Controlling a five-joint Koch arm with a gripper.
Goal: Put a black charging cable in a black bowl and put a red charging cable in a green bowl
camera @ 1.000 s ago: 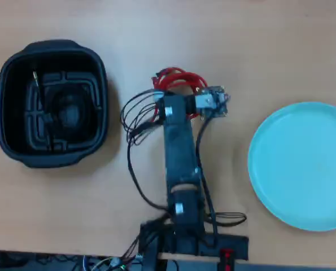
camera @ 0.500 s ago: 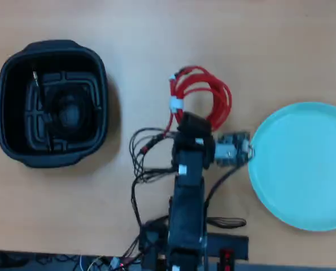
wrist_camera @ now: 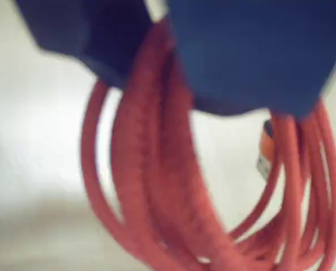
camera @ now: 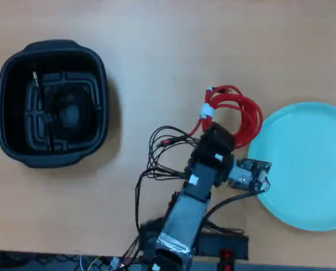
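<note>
Gripping the red charging cable (camera: 231, 108): tool (camera: 219, 135) pinching thin, bright, glossy loops bound by a white tie (camera: 206, 112), coil hanging just past the tool toward the desk's (camera: 173, 39) far edge. Hanging beside the shallow, round, pale turquoise green bowl (camera: 303, 166) near the right edge. Sitting near the left edge: deep, ribbed, rounded-square black bowl (camera: 52, 104) holding thin dark cord. Showing no readable writing.

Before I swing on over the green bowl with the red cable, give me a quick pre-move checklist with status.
1. Red charging cable held by gripper: ok; coil hangs from the jaws in wrist view.
2. Green bowl empty: ok.
3. Cable above the bowl: not ok; beside its left rim in overhead view.
4. Black bowl out of the path: ok.
5. Black charging cable already in the black bowl: ok.
</note>
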